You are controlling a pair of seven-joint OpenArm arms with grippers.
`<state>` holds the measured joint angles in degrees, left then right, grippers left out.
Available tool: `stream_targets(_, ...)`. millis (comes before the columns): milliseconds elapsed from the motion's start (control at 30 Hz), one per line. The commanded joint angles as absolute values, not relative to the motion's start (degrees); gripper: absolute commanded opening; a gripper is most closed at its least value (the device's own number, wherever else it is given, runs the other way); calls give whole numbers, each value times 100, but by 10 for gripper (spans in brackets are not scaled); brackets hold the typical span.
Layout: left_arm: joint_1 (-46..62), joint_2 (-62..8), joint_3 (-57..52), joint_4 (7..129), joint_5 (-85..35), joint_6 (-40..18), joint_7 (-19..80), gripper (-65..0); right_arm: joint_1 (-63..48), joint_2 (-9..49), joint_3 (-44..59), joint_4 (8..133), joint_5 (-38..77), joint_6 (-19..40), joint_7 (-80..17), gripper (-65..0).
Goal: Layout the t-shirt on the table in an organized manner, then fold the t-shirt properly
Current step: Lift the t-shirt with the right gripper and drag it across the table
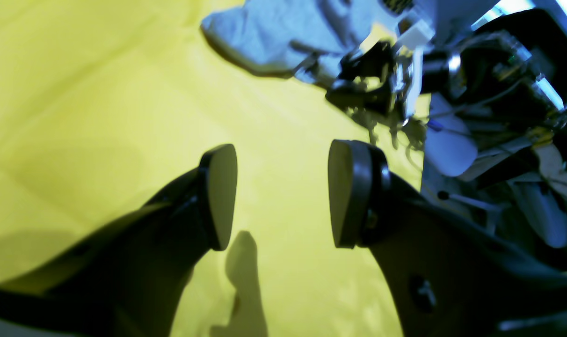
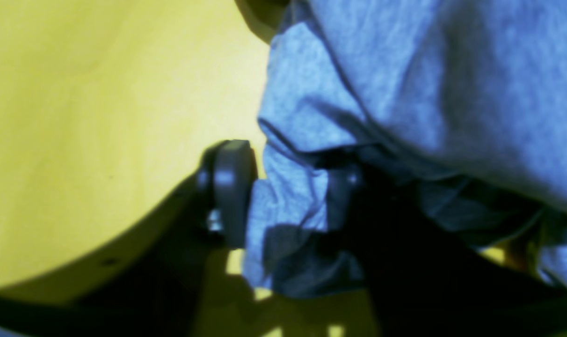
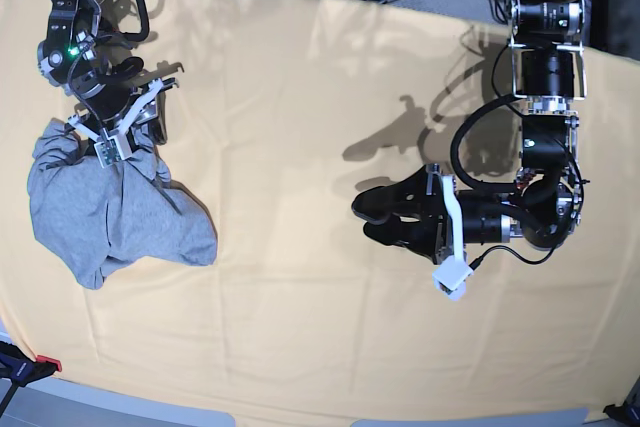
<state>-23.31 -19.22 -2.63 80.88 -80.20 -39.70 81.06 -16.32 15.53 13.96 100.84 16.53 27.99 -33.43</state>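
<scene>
At one side of table, crumpled t-shirt between closing fingers of right hand; well apart, left hand open, empty, above bare cloth.

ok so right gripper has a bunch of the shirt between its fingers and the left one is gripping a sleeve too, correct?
Half right. The right gripper does have a fold of the shirt between its fingers. The left gripper grips nothing: the left wrist view shows its jaws apart over bare table, and the base view shows that arm well away from the shirt.
</scene>
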Motion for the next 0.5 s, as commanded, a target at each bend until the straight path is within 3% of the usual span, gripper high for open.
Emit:
stream_targets(0, -2475, -2043, -292, 8176, -8176, -4000, 8000, -321, -1546, 1621, 1420, 10147, 1597, 2777, -3277, -454)
stream_targets(100, -2477, -2268, -294, 8176, -8180, -4000, 8000, -321, -1505, 1621, 1417, 10151, 1669, 2805, -3277, -650)
stream_targets(267, -2477, -2300, -292, 8176, -8180, -4000, 8000, -321, -1511, 1619, 1417, 10151, 3044, 4000, -3461, -650)
stream_targets(467, -2477, -2303, -292, 8176, -8178, -4000, 8000, -321, -1527, 1619, 834, 10237, 4659, 4000, -4200, -650)
